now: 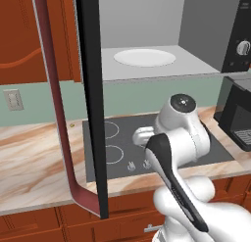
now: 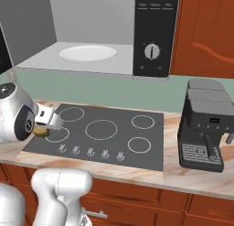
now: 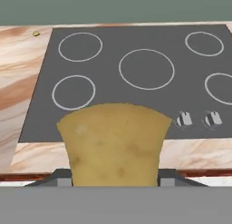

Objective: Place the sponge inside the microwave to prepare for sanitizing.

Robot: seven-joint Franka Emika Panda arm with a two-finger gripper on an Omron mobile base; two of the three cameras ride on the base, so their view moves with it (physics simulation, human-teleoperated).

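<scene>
Holding the sponge (image 3: 114,145) between its closed fingers, the gripper (image 2: 44,128) hangs above the front left part of the cooktop (image 2: 109,129), and in the hand view the mustard block rises so large that it hides part of the knob row, a fingertip showing on each side of it. From the right base view only a sliver of sponge peeks out under the white hand, while the left base view hides it behind the arm. The microwave (image 2: 114,33) sits above with its door (image 1: 92,89) swung open, its white plate (image 1: 144,57) bare, its top cut off.
</scene>
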